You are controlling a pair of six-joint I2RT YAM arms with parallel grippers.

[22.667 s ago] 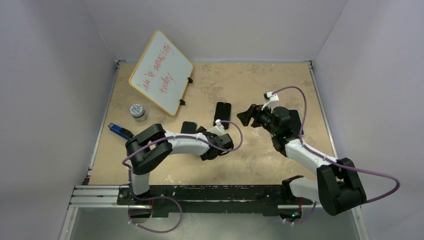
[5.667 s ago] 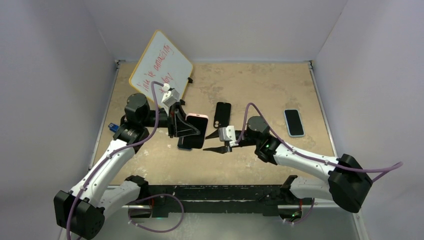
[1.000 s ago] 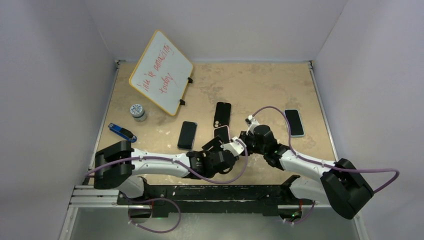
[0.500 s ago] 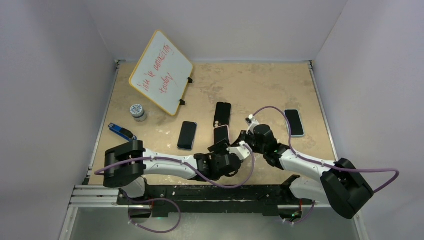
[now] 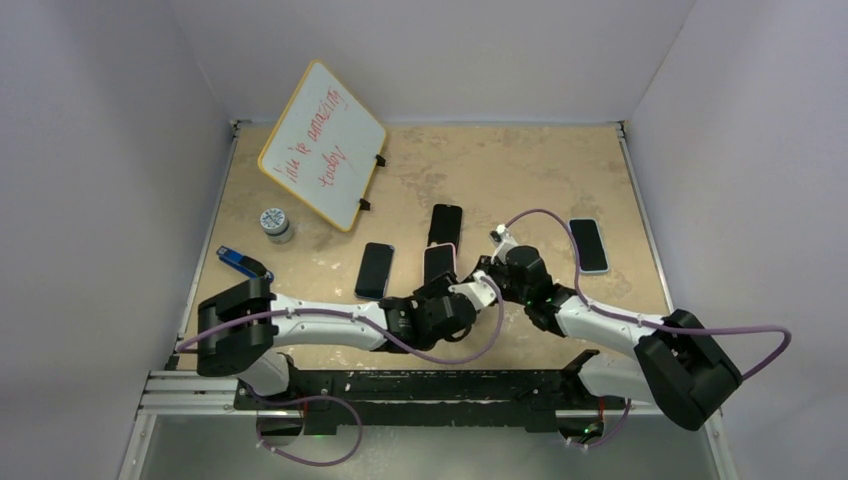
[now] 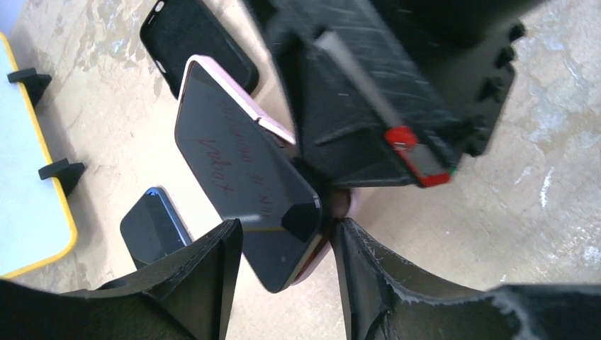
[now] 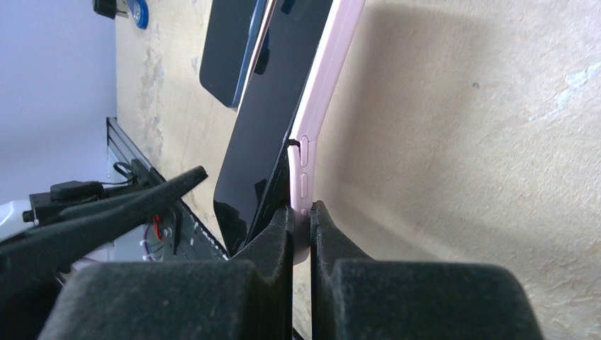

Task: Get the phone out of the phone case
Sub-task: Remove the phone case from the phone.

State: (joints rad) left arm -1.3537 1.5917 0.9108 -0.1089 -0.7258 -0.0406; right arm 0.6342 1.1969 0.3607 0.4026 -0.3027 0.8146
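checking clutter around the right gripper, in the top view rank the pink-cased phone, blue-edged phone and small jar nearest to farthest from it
1. pink-cased phone: mid-table, its case edge pinched in the right gripper.
2. blue-edged phone: off to the right side.
3. small jar: far left side.

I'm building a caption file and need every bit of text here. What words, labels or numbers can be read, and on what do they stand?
"You're amazing today": red handwriting on the whiteboard; the first word is faint.
Unreadable: marks on the jar lid, too small.
Unreadable: red scrawl on the phone screen, apparently a reflection.
Nothing else shows text.
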